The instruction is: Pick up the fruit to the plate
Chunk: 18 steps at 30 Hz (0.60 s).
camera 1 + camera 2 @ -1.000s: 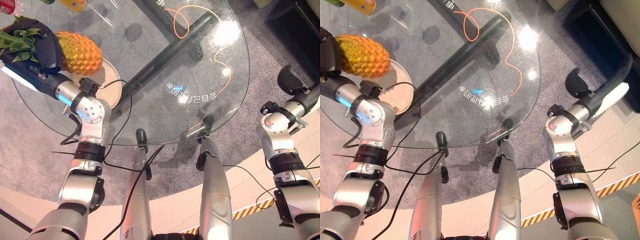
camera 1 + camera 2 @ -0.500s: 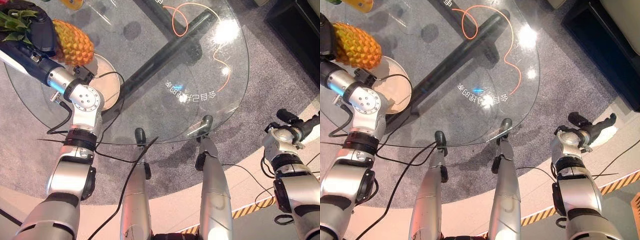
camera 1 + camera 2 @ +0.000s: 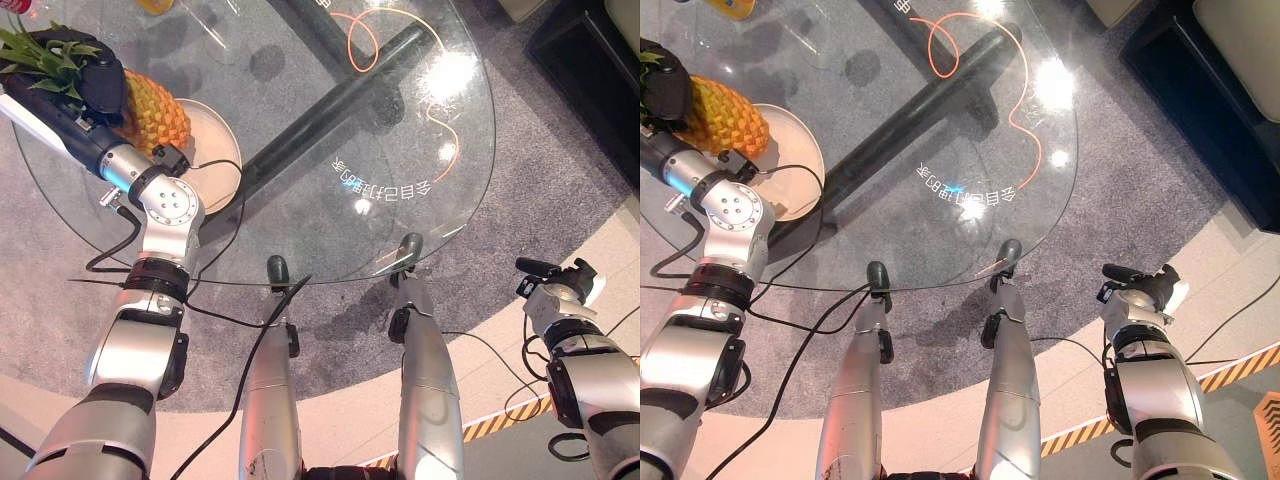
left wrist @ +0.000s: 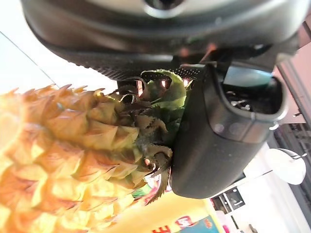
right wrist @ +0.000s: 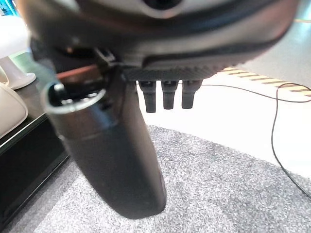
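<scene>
The orange-yellow scaly pineapple (image 3: 152, 104) lies tilted over the round beige plate (image 3: 215, 160) at the glass desk's (image 3: 400, 120) left edge, green crown leftward, left hand (image 3: 100, 88) fingers wrapped round its crown end. Right hand (image 5: 121, 160) off the desk, fingers relaxed.

Orange-scaled pineapple (image 3: 155, 105); beige plate (image 3: 215, 160)

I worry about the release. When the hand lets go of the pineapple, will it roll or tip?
The pineapple looks rigid and probably heavy. It lies tilted in the left hand, body partly over the plate. Its oval body may roll if laid sideways. The leafy crown could make it tip if stood upright.
</scene>
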{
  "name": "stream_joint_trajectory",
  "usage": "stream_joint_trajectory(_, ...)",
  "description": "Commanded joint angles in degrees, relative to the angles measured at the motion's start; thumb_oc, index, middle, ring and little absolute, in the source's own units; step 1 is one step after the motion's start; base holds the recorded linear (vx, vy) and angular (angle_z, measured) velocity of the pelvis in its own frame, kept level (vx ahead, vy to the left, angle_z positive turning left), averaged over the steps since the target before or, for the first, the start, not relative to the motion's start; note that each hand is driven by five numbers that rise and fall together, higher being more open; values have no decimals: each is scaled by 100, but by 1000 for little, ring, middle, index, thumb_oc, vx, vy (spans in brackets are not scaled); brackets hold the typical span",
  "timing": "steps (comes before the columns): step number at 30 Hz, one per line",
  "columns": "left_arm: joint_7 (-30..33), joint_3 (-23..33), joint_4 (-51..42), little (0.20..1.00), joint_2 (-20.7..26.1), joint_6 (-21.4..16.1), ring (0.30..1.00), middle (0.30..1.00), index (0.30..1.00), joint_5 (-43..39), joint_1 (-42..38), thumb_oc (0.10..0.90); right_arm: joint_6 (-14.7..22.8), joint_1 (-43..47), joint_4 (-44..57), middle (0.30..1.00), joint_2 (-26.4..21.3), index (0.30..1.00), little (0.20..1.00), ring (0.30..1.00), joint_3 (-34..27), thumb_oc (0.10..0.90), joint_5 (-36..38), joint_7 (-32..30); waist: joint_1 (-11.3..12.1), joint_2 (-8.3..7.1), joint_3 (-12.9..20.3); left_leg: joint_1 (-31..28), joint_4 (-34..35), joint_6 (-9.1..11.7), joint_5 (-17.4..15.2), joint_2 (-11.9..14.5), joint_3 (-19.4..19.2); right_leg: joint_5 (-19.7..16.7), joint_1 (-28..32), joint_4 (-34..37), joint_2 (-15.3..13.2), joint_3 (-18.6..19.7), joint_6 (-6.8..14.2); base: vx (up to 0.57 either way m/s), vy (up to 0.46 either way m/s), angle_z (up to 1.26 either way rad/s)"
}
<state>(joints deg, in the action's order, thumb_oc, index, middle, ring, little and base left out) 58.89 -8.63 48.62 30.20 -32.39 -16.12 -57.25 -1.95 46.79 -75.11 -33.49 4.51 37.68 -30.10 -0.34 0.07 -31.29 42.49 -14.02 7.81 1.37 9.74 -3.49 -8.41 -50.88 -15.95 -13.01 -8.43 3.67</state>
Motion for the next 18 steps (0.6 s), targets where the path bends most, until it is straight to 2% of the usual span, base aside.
stream_joint_trajectory(1,13,150,-189,200,567,-375,300,300,300,90,-361,100,25,-328,-252,900,-348,900,900,900,85,800,-125,-165,20,146,149,418,-63,20,259,157,274,725,243,-491,-327,116,527,0,0,0)
stream_joint_trajectory(18,-237,140,-33,200,445,-398,300,300,300,2,-93,100,25,-346,-211,900,-307,900,900,900,55,800,-223,-179,23,147,149,421,-78,39,205,150,289,765,205,-532,-303,129,542,0,0,0)
